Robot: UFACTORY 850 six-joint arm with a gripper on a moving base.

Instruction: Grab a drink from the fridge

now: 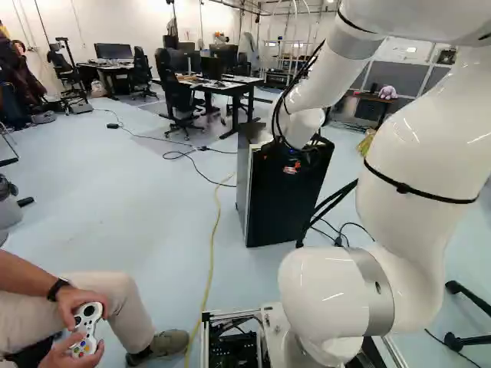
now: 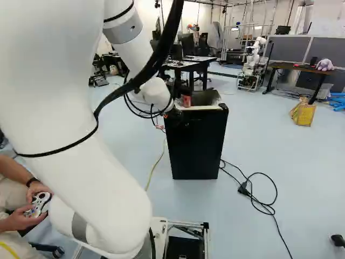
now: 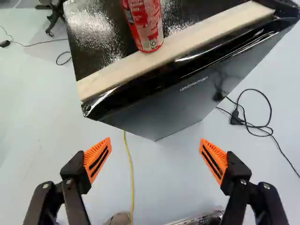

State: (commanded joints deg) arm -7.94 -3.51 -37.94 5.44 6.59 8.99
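Atop fridge (image 3: 159,105), red can (image 3: 144,26), prob. upright, gripper (image 1: 299,159) w/ fingers apart

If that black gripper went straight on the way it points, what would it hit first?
Probably the lower front of the black, boxy fridge, though depth is unclear: it might just pass that and meet the pale blue floor.

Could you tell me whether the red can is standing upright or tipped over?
Upright: in the wrist view, the red can rests on its base atop the fridge.
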